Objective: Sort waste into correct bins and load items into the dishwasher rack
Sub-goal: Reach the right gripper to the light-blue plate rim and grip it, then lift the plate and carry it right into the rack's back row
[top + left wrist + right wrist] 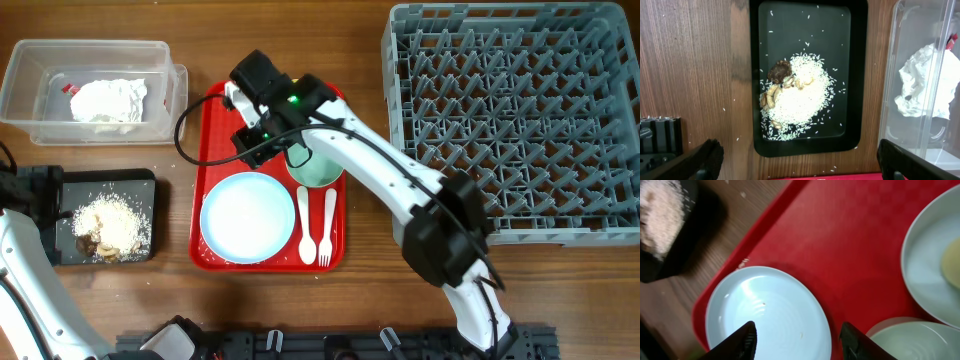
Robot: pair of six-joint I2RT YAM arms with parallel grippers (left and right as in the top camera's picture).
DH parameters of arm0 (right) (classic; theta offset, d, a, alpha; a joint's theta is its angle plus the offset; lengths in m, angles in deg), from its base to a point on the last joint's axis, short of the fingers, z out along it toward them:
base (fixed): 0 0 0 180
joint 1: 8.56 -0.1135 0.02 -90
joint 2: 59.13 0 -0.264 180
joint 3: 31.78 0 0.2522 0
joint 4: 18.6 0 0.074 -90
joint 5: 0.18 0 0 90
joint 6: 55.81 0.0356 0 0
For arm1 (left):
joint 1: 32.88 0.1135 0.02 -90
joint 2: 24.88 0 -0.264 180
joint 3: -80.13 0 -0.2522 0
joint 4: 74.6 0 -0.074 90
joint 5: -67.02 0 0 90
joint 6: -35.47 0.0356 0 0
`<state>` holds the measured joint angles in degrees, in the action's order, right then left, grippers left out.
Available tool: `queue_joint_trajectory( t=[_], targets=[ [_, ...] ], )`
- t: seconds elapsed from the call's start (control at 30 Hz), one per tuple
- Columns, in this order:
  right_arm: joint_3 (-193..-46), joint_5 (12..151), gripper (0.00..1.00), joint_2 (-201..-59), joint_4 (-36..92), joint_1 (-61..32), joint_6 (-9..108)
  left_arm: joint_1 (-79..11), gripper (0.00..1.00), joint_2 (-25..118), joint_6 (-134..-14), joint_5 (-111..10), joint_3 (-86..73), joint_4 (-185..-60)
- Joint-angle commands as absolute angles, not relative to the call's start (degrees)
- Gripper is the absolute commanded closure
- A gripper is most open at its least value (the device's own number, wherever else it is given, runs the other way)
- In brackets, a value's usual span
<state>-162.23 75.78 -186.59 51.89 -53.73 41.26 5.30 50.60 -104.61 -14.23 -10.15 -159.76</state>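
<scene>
The grey plastic rack (pixel 515 120), a grid of upright pegs, is sitting at the right. The glossy red tray (pixel 215 130) is lying in the middle. At far left, the clear box (pixel 25 95) is holding the crumpled napkin (pixel 108 100). The left gripper (pixel 799 145) is hanging wide open above the black tray (pixel 805 30) of crumbly scraps (pixel 795 97). The right gripper (pixel 797 325), fingers apart and empty, is hovering over the round white plate (pixel 245 215). The mint bowl (pixel 322 172), spoon (pixel 305 225) and fork (pixel 328 228) are lying alongside.

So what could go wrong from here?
The right tool hangs over the white plate, which lies flat on the red tray, so its fingers might slip off the rim. A nudged plate could push the spoon and fork beside it.
</scene>
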Motion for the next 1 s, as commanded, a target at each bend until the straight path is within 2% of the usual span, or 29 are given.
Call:
queue_joint_trajectory(
  t=[0.0, 0.23, 0.53, 0.7, 0.97],
  targets=[
    [-163.2, 75.6, 0.45, -191.8, 52.6, -55.0, 38.6, 5.6, 0.0, 50.9, -104.7, -13.5, -10.4, -159.7],
    [-163.2, 81.6, 0.37, -192.8, 52.6, -57.3, 35.3, 5.6, 0.0, 50.9, -104.7, -13.5, -10.4, -159.7],
    [-163.2, 85.8, 0.38, -197.5, 51.7, -57.4, 32.6, 5.6, 0.0, 50.9, -104.7, -13.5, -10.4, -159.7],
    [-163.2, 85.8, 0.42, -199.4, 51.9, -57.4, 32.7, 5.6, 0.0, 50.9, -104.7, -13.5, -10.4, -159.7],
    [-163.3, 85.8, 0.67, -200.3, 52.1, -57.4, 32.9, 5.6, 0.0, 50.9, -104.7, -13.5, -10.4, -159.7]
  ],
)
